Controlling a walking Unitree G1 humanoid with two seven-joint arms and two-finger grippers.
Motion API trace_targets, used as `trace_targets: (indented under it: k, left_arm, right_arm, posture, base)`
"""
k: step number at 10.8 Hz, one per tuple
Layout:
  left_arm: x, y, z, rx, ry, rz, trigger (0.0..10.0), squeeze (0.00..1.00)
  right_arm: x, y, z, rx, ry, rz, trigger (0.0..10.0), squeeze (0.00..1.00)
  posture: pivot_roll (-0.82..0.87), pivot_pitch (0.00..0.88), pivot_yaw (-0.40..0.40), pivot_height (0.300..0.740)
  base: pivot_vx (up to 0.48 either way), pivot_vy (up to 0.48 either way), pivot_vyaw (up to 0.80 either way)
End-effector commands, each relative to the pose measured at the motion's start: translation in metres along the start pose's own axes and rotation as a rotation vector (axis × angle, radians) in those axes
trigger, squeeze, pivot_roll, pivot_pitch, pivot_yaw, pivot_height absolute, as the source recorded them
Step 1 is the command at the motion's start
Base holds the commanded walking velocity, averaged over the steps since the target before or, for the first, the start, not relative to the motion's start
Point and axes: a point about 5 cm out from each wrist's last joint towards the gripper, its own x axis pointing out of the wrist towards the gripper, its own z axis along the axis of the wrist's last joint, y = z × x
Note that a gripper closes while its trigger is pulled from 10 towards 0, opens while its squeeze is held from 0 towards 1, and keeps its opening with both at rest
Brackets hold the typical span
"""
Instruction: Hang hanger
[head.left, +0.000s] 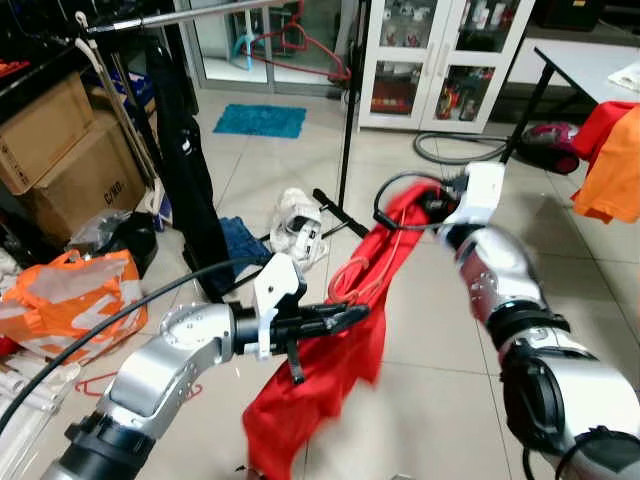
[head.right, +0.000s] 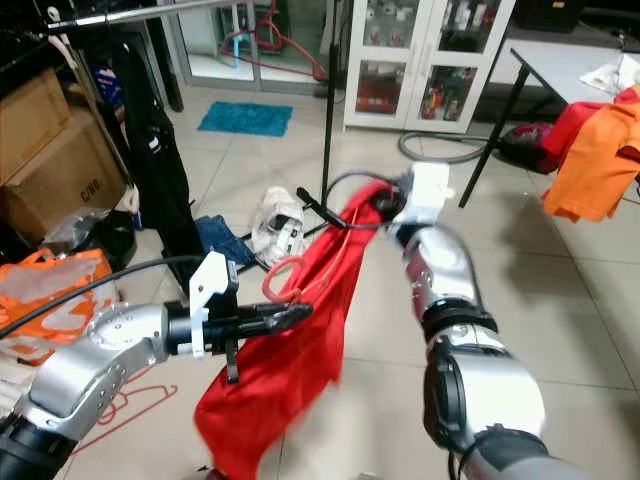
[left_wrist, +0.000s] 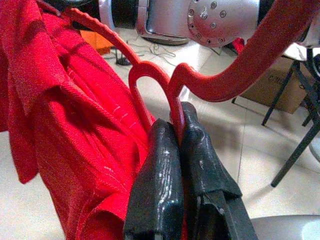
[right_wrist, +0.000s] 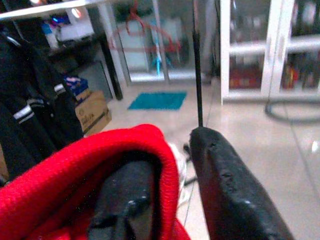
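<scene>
Two grippers on one red hanger (left_wrist: 165, 82) w/ red shirt (head.left: 330, 370), held mid-air above tiled floor (head.left: 440, 400).

L gripper (head.left: 355, 315): jaws pressed together, pinching hanger's neck just below hook; fingers (left_wrist: 160, 175) clamp it from both sides. R gripper (head.left: 432, 207): jaws spread, one finger (right_wrist: 235, 185) outside the shirt's upper end, other under the fabric. Shirt hangs diagonally between both arms. Clothes rail (head.left: 190, 15) w/ black garment (head.left: 185, 160) stands apart, to robot's left.
</scene>
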Motion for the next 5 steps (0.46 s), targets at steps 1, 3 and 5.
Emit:
trace_targets:
  k: [1, 3, 5]
  left_arm:
    - [-0.001, -0.014, -0.027, -0.072, 0.102, -0.107, 10.0, 0.00]
    - [-0.003, -0.012, -0.035, -0.069, 0.120, -0.099, 10.0, 0.00]
    - [-0.005, -0.011, -0.040, -0.077, 0.136, -0.100, 10.0, 0.00]
  right_arm:
    - [-0.003, -0.025, 0.045, -0.054, -0.158, -0.041, 10.0, 1.00]
    - [-0.021, -0.013, 0.024, -0.166, -0.032, 0.213, 10.0, 1.00]
    - [-0.039, -0.002, 0.020, -0.338, 0.021, 0.407, 10.0, 1.00]
  posture:
    - [-0.04, 0.000, -0.008, 0.740]
    - [-0.04, 0.000, -0.007, 0.740]
    - [-0.05, 0.000, -0.005, 0.740]
  base:
    - [0.000, 0.000, 0.00]
    - [0.000, 0.000, 0.00]
    - [0.000, 0.000, 0.00]
